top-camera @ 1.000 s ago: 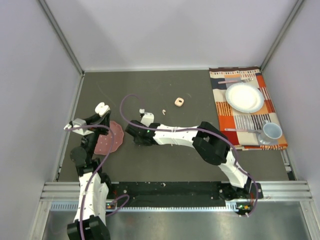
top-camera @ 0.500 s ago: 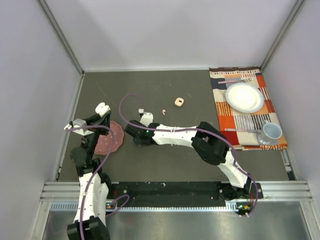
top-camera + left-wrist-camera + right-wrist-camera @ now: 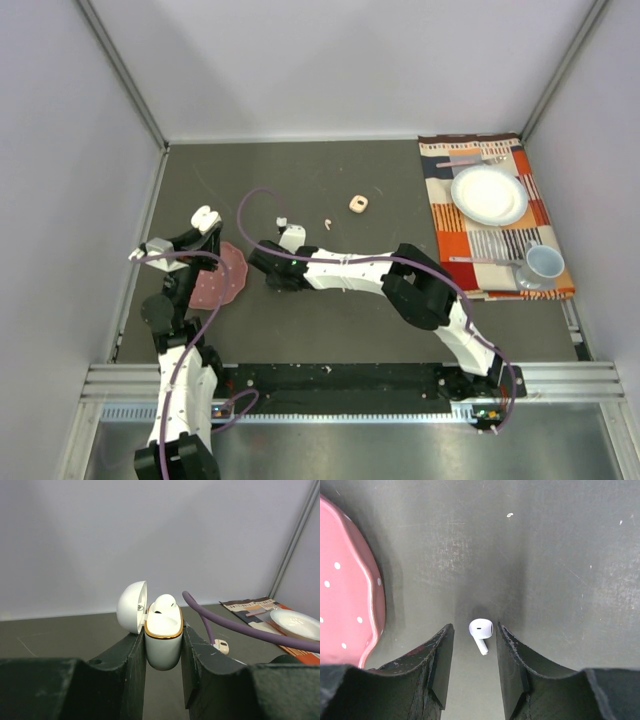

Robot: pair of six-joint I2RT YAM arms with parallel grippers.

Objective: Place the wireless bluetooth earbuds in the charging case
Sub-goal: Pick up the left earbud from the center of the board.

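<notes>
Right fingers (image 3: 440, 660) stand apart around a white earbud (image 3: 481, 629) on the table (image 3: 545, 555); closing off-centre could flick it away. Left fingers (image 3: 125, 670) clamp the open charging case (image 3: 163, 642).

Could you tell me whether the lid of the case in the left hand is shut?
No, the lid of the case stands swung open, and a white earbud sits inside.
</notes>
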